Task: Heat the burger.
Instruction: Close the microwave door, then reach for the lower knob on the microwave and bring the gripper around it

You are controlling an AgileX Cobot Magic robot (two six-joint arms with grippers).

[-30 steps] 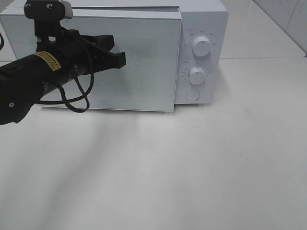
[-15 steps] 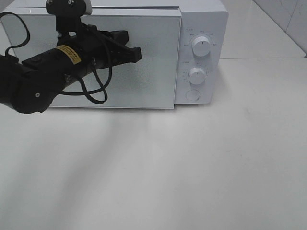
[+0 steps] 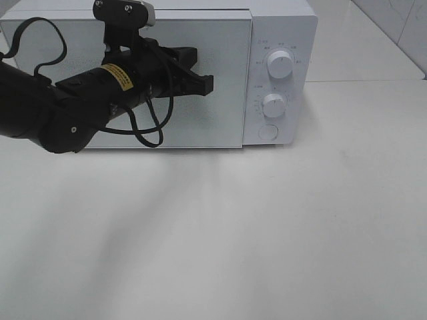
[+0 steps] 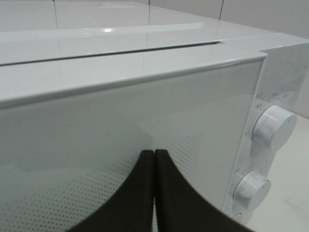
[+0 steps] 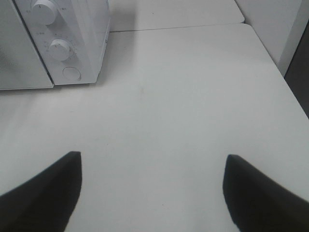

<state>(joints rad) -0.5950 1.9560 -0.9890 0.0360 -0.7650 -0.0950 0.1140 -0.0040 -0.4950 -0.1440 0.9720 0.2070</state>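
A white microwave (image 3: 293, 20) stands at the back of a pale table (image 3: 267, 233), seen from above. Its frosted door (image 3: 223, 130) looks still slightly ajar, a little forward of the control panel, which carries 2 round knobs, an upper knob (image 3: 280, 65) and a lower knob (image 3: 273, 105), with a round button (image 3: 267, 132) beneath them.

The black left gripper (image 3: 208, 83) reaches across the front of the door with its tips aimed toward the control panel. In the left wrist view its 2 fingers (image 4: 166, 193) are pressed together with nothing between them. We cannot tell whether the tips touch the door.

The right gripper (image 5: 152, 164) shows only in its own wrist view. It hangs over bare table, well apart from the microwave, with its jaws spread wide and empty.

We cannot see the burger in any view. The door hides the inside, so we judge it probably sits inside the oven, though we cannot confirm that.

We judge that the loading step is over and the door is being pressed home. The move after that calls for setting the heat and time, which means closing on 1 of the knobs and turning it. For that the left gripper would need to part its fingers first. The right one is already spread, but it is farther from the panel.
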